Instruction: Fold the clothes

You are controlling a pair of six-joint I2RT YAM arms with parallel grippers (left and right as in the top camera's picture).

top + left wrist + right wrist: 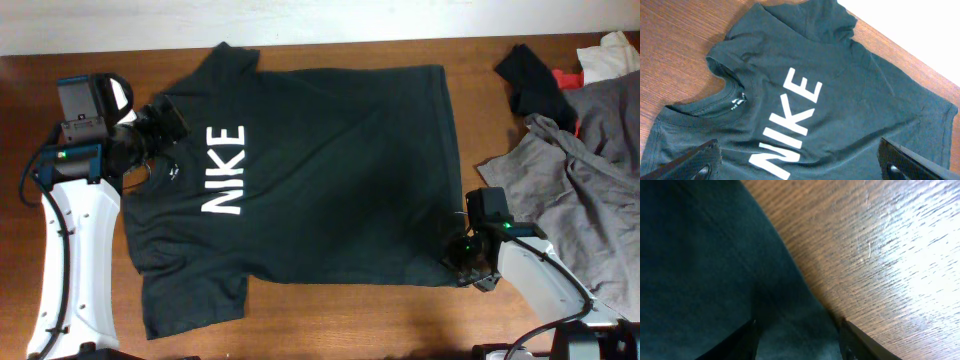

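two grippers sit at a dark shirt (pixel 330 170) spread flat. the left gripper (pixel 160 122) gapes wide over the collar (pixel 727 95), empty. the right gripper (pixel 797 340), half open, straddles the hem corner (pixel 815 322).

1. This looks to me like a robotics lab bench rather than a home. Two white robot arms, the left arm (pixel 75 260) and the right arm (pixel 545 280), stand at the lower corners of a bare wooden table (pixel 330 320).
2. Black cables (pixel 27 180) loop off the left arm, and a green light (pixel 507 226) glows on the right one.
3. A dark NIKE T-shirt (pixel 330 170) lies spread flat mid-frame.
4. At the upper right is a heap of laundry: a grey garment (pixel 590 190), a black cloth (pixel 530 80), a red scrap (pixel 568 77) and a white cloth (pixel 612 55).
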